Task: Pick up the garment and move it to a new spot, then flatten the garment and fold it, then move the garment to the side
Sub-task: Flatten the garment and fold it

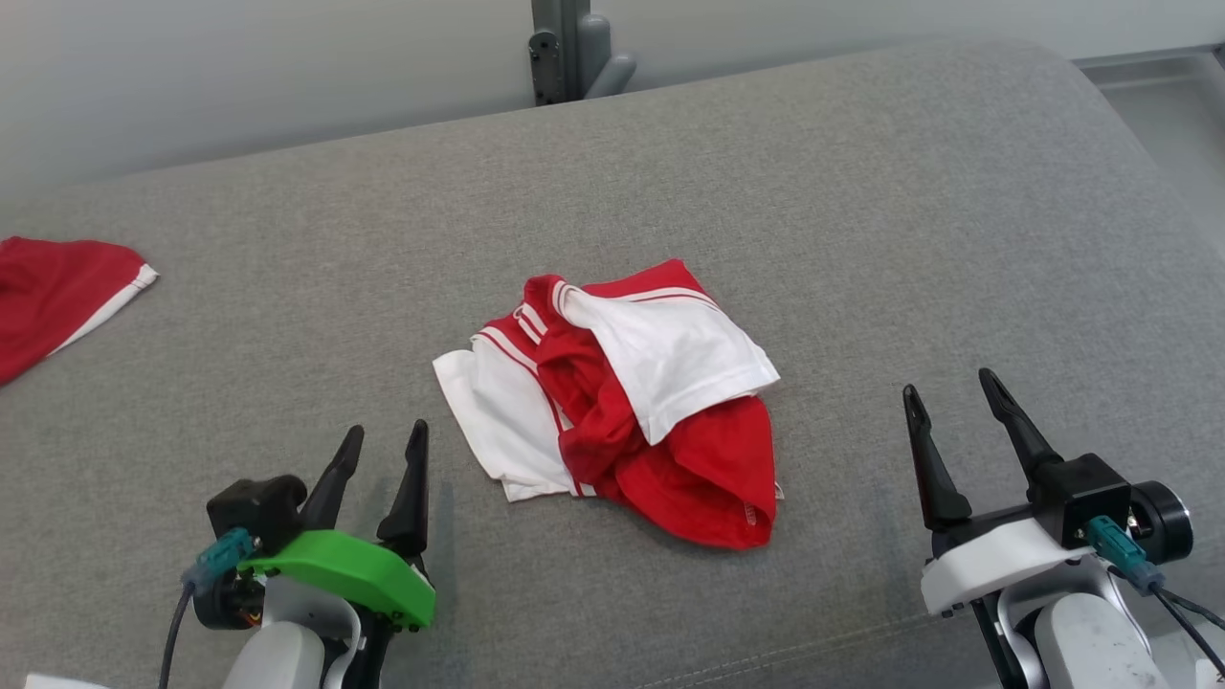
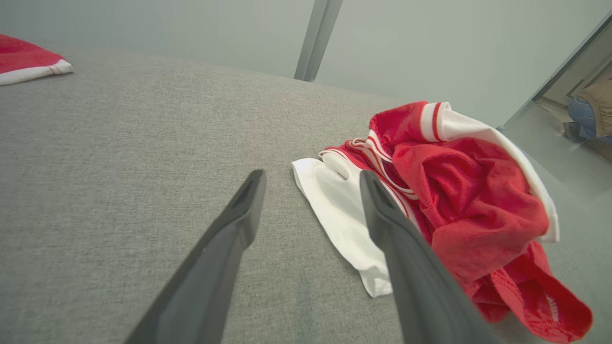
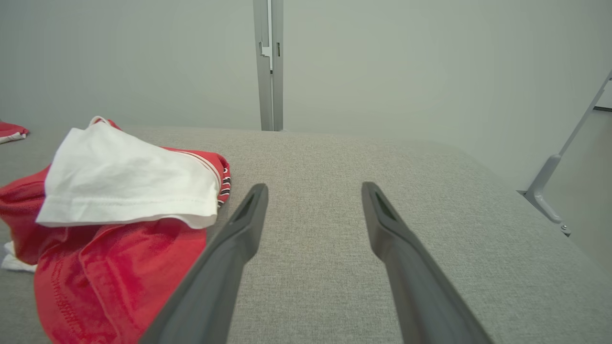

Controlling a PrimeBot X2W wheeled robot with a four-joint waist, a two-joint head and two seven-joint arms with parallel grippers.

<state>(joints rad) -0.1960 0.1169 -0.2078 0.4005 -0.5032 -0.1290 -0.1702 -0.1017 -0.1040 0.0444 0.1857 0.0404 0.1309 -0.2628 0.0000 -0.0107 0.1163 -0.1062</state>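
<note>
Notably, left wrist view shows person (image 2: pixel 590 111) beyond garment (image 2: pixel 471 203).

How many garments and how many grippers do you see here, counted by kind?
Garments: 2, the crumpled red-and-white garment and a second red garment
Grippers: 2, the left gripper and the right gripper, both open
Total: 4

Crumpled red-and-white cloth garment (image 1: pixel 622 383), trimmed in thin red-and-white stripes, on a flecked grey fabric worktop (image 1: pixel 861 239); at left, a white-edged red cloth (image 1: pixel 57 297).
</note>
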